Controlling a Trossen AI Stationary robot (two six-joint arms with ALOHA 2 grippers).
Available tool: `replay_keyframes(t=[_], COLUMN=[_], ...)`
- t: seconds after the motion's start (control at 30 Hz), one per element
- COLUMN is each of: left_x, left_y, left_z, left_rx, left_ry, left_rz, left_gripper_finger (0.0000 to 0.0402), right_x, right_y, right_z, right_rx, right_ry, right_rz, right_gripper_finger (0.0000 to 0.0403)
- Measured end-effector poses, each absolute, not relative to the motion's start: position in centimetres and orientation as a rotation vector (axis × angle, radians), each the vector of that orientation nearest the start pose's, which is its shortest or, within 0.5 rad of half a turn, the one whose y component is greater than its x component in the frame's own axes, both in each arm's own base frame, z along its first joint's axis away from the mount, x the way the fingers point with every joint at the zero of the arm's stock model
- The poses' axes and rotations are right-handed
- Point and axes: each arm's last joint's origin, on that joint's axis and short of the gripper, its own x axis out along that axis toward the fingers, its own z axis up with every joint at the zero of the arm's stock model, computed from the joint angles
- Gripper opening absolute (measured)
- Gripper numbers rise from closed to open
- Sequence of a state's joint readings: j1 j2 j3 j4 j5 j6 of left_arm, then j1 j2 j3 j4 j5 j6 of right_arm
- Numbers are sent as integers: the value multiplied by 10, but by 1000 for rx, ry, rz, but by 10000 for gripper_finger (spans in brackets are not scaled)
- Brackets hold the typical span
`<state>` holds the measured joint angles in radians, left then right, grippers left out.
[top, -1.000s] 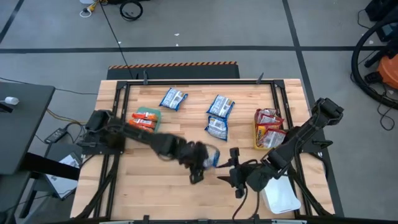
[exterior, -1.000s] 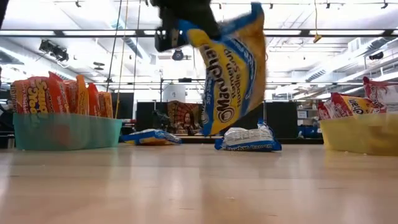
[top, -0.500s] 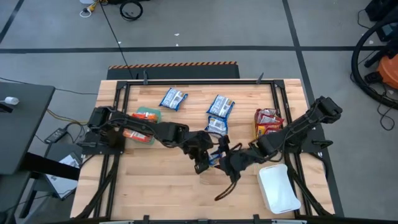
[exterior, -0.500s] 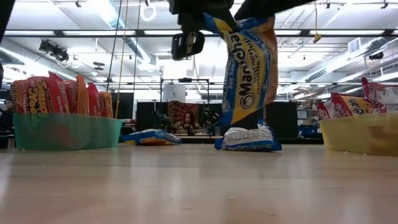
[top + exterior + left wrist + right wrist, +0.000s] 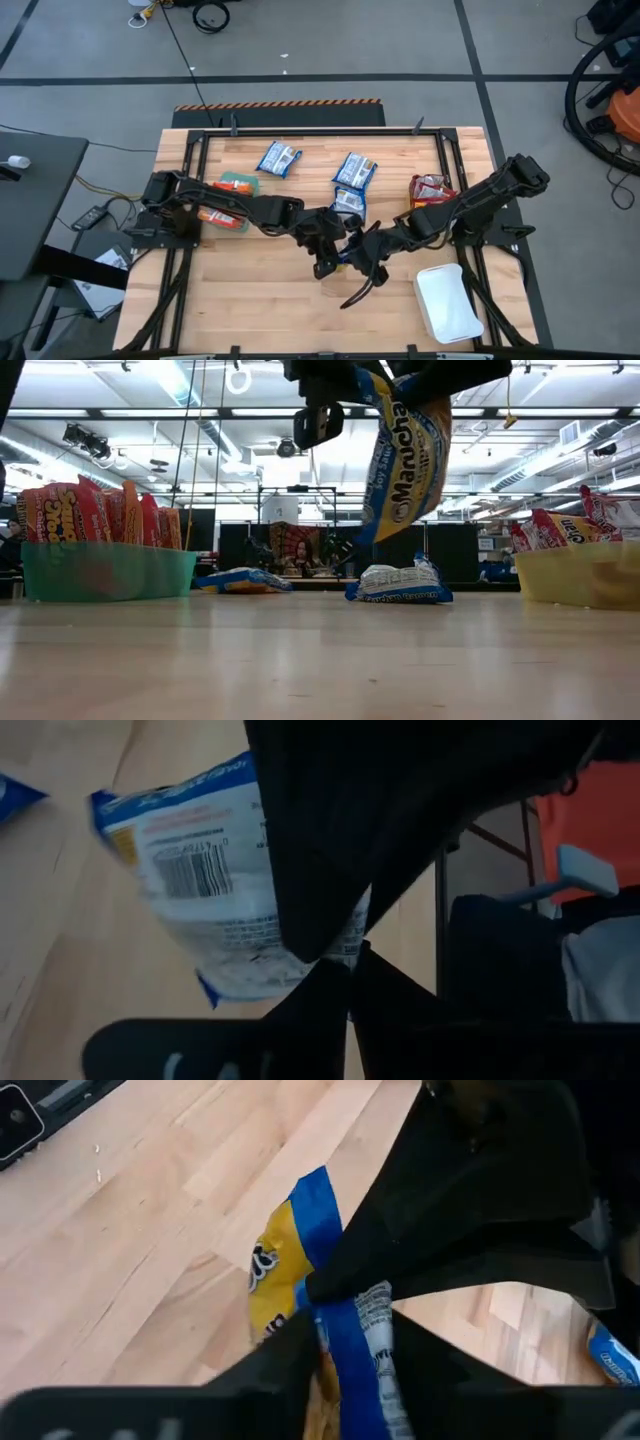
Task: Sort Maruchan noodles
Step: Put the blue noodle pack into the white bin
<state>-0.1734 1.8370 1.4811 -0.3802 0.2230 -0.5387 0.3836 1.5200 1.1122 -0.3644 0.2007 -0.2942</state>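
Observation:
A blue-and-yellow Maruchan packet (image 5: 405, 455) hangs in the air over the table's middle, with my left gripper (image 5: 328, 240) shut on it and my right gripper (image 5: 360, 258) closing around its edge. The left arm reaches in from the table's left, the right arm from its right. The left wrist view shows the packet's white barcode side (image 5: 215, 885); the right wrist view shows its yellow face (image 5: 275, 1275). Three more blue-and-white packets (image 5: 278, 158) (image 5: 355, 170) (image 5: 347, 203) lie flat on the far half of the table. My left gripper pinches the packet at its upper end (image 5: 365, 385), and the packet hangs below the fingers clear of the table. In the left wrist view the right arm's dark body covers the place of contact. My right gripper has the packet's blue edge (image 5: 345, 1335) between its two fingers, one on each face. It comes in from the table's right. The packet hangs tilted, its lower end (image 5: 375, 530) well above the table.
A teal bin (image 5: 105, 572) of orange-red packets stands at the left, partly under the left arm (image 5: 235, 190). A yellow bin (image 5: 580, 575) with silvery-red packets stands at the right. A white bin (image 5: 450, 303) sits near the right front corner. The table's near half is bare wood.
My right gripper has moved toward the table's left and far side, up to the packet, and is closing around its edge. My left gripper has carried the packet a little toward the right. The packet has risen and tipped from hanging straight to a slant.

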Motion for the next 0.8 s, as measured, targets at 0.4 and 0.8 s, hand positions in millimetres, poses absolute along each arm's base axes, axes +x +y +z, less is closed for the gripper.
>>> replay_keyframes(t=[0.4, 0.8], left_x=[376, 314], left_y=[-87, -167], left_z=[318, 351], left_rx=[-472, -74], left_ry=[697, 572], left_rz=[-312, -270], left_gripper_finger=[160, 208], right_x=[294, 189], right_y=[125, 176], right_z=[257, 297], right_rx=[-369, 168], right_ry=[764, 948], right_rz=[285, 191], right_gripper_finger=[28, 19])
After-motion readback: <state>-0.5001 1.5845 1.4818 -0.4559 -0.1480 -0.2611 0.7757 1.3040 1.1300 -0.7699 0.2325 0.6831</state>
